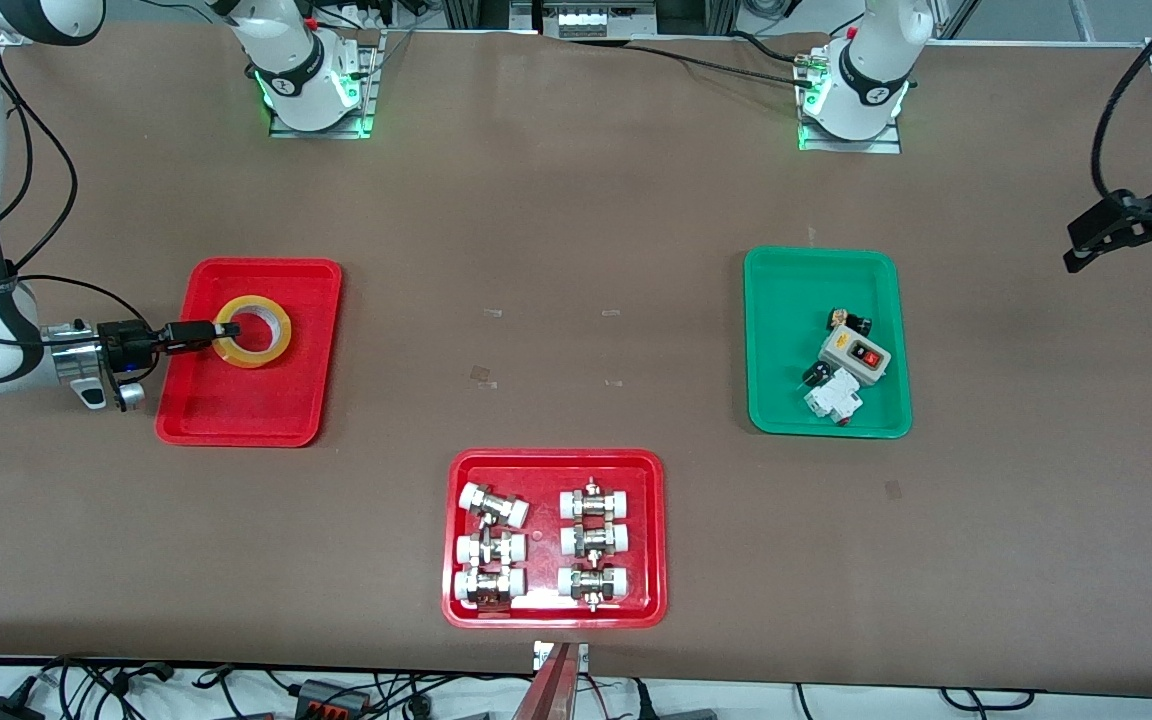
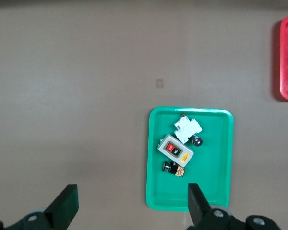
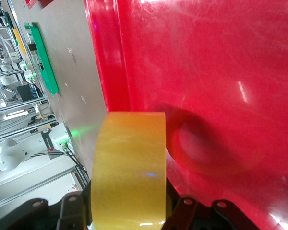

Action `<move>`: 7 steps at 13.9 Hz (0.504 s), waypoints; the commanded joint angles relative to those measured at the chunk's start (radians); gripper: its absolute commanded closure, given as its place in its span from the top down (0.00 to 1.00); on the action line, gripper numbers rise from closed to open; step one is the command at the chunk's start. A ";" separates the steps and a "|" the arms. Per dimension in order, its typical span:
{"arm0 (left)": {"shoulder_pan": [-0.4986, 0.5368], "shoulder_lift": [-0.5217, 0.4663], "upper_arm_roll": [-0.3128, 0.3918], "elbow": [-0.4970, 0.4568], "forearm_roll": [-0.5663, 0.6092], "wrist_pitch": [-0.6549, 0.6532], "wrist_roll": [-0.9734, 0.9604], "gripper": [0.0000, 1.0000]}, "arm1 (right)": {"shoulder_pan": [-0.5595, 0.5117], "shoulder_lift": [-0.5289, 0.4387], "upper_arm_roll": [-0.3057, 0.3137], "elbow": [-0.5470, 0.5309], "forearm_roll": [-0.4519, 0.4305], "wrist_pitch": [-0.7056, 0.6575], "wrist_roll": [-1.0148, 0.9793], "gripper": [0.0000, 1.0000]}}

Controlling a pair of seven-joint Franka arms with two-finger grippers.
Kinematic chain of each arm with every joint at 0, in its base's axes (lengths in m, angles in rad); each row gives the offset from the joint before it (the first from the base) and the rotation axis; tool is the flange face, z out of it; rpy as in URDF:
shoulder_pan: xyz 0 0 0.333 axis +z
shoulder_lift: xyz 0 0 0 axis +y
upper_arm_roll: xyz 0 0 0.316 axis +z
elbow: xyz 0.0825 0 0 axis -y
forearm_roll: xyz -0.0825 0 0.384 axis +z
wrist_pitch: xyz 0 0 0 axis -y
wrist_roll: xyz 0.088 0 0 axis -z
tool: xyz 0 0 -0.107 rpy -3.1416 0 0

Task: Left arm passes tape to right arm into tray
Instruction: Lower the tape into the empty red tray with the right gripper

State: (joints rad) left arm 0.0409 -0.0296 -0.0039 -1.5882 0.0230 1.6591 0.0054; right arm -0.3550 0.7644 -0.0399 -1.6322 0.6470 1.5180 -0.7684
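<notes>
You have a green tray (image 1: 771, 300) toward the left arm's end of the counter (image 1: 576, 250), holding a grey switch box (image 1: 854, 355) with a red button, a white breaker (image 1: 833, 397) and small black parts (image 1: 850, 320). Nearer the front camera, mid-counter, sits a red tray (image 1: 554, 466) with six white-capped metal fittings (image 1: 591, 543) in two columns.

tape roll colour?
Translucent yellow tape, held by the right gripper over the red tray; clearest in the right wrist view.

Robotics lab: brown bench (image 1: 576, 230), bolted arm bases (image 1: 321, 95), alu framing (image 3: 19, 129), cables (image 1: 336, 690).
</notes>
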 commanded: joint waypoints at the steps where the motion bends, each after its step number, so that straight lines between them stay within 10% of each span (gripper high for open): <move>1: -0.001 -0.007 -0.005 0.071 0.008 -0.044 -0.022 1.00 | -0.022 -0.007 0.015 0.009 -0.021 -0.019 -0.018 0.38; 3: -0.006 -0.004 -0.005 0.085 0.008 -0.051 -0.028 1.00 | -0.024 -0.007 0.015 0.009 -0.053 -0.009 -0.018 0.45; 6: 0.001 0.002 -0.002 0.085 0.008 -0.133 -0.009 1.00 | -0.012 -0.007 0.015 0.009 -0.081 0.051 -0.015 1.00; 7: 0.001 0.007 0.001 0.086 0.011 -0.136 -0.016 1.00 | -0.009 -0.007 0.015 0.012 -0.082 0.066 -0.014 1.00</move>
State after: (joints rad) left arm 0.0387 -0.0339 -0.0040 -1.5209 0.0230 1.5583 -0.0082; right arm -0.3572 0.7640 -0.0391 -1.6223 0.5887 1.5562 -0.7702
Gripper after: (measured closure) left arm 0.000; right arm 0.374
